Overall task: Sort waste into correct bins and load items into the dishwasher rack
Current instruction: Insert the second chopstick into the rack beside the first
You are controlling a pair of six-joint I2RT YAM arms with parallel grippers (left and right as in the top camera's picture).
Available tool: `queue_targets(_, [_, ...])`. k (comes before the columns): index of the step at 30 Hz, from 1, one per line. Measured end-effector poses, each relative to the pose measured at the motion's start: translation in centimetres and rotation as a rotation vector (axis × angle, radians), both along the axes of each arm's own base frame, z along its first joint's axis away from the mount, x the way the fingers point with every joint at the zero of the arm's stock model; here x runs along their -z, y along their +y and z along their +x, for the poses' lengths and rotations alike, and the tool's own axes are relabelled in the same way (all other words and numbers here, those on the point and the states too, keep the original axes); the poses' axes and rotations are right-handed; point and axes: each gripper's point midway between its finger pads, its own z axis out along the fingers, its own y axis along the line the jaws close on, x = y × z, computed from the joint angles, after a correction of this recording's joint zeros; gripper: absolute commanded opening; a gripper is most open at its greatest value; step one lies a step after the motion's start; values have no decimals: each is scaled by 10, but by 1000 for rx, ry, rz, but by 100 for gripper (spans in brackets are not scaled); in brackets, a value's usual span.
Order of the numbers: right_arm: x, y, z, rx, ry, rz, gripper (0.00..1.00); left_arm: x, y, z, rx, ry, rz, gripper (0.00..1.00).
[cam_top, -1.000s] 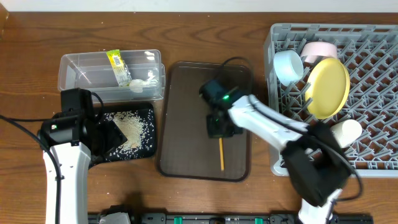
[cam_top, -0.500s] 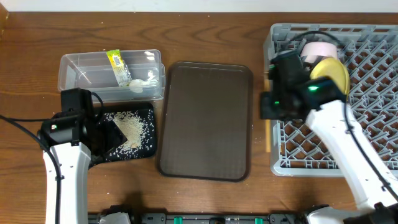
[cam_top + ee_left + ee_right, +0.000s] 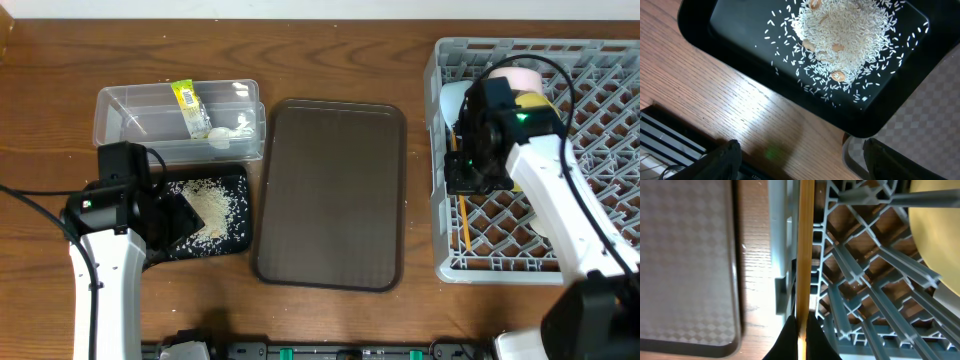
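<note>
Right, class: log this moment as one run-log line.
right pincer shut on chopstick | chopstick along rack wall | left pincer open by black tray

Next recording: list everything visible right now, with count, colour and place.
clear tub: one, transparent, left rear.
snack wrapper: one, yellow-green, inside clear tub.
white scrap: one, white, inside clear tub.
black tray: one, black, before the tub.
rice: loose pile, white, in black tray.
serving tray: one, dark brown, centre.
rack: one, grey, right.
blue bowl: one, light blue, in rack.
pink bowl: one, pinkish, in rack.
yellow plate: one, yellow, in rack, partly hidden.
chopstick: one seen, wooden, at rack's left edge.
left gripper: open, above black tray.
right gripper: shut on chopstick.
</note>
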Motion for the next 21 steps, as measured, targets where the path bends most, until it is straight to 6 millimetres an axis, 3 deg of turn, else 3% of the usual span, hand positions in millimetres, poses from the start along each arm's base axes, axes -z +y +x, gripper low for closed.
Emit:
queue_targets(6, [20,-2,0,-16,65,-21,4,0,0,0,0,0,0,81])
queue_targets(9, [23,-2,0,-19,76,-27,25,0,0,0,0,0,0,81])
queue_targets(10, [23,-3,0,-19,75,-29,27,0,0,0,0,0,0,81])
queue_targets(21, [23,-3,0,-25,76,-30,31,0,0,0,0,0,0,81])
